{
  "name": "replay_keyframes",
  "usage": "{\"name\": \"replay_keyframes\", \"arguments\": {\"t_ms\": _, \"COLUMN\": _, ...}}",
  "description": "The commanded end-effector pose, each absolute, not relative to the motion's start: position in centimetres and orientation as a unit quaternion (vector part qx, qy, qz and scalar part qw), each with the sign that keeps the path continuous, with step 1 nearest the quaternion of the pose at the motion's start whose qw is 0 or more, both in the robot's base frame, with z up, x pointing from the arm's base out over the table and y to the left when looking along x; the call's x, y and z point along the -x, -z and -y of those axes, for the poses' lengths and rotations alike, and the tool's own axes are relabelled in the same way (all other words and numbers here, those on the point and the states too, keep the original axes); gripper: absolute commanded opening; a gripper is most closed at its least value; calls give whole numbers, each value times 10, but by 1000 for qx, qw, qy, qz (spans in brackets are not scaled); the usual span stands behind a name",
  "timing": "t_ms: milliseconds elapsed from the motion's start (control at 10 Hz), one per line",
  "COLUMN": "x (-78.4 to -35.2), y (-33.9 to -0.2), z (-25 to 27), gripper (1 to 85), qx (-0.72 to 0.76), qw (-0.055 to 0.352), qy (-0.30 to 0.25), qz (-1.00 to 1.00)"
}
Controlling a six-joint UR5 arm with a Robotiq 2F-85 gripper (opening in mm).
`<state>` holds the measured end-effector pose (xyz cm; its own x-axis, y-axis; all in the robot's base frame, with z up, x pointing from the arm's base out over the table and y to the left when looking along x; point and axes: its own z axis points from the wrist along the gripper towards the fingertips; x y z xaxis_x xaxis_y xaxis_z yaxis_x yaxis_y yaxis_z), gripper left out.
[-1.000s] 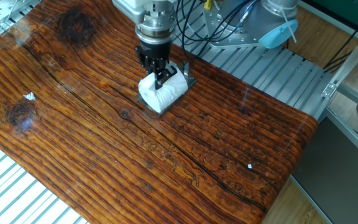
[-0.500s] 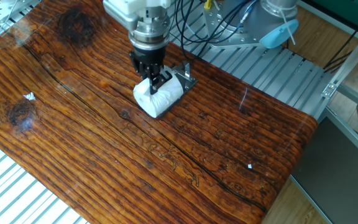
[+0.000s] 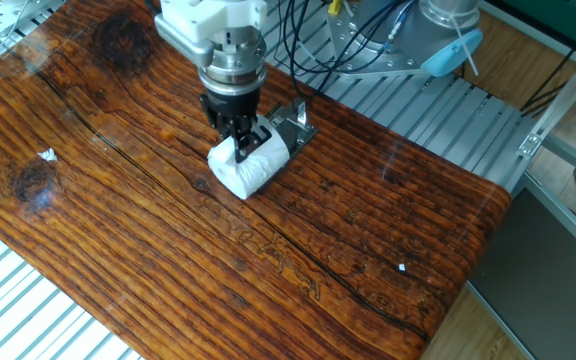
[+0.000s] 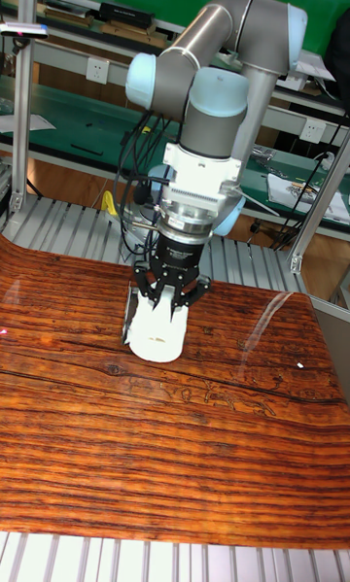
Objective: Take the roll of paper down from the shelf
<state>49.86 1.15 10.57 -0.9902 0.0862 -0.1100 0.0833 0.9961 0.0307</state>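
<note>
- The gripper (image 3: 245, 137) points straight down over the far middle of the wooden table (image 3: 298, 270), its black fingers (image 4: 158, 302) clenched on the roll of paper (image 3: 250, 165).
- In the fixed view the white roll lies on its side, slanting from near-left to far-right, with its near-left end just above or on the tabletop; which one cannot be told.
- The shelf (image 3: 295, 127), a small dark metal rack with a shiny end bracket, stands on the table under the roll, sticking out past its far-right end; the roll's far end looks close to it or touching it.
- In the tall fixed view the roll (image 4: 160, 330) hangs between the fingers with its rounded end toward the camera, and a thin silvery edge of the shelf (image 4: 130, 312) shows at its left side.
- Cables (image 3: 308, 40) run from the arm's wrist toward the far right, over the ribbed metal base (image 3: 438, 105) behind the table.
</note>
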Motion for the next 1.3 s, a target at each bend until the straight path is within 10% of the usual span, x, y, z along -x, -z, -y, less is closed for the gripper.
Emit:
{"name": "replay_keyframes", "arguments": {"t_ms": 0, "x": -510, "y": -108, "z": -15, "gripper": 10, "qx": -20, "qw": 62, "qy": -11, "qz": -998}}
{"name": "replay_keyframes", "arguments": {"t_ms": 1200, "x": -516, "y": -111, "z": -16, "gripper": 10, "qx": -55, "qw": 74, "qy": -18, "qz": -996}}
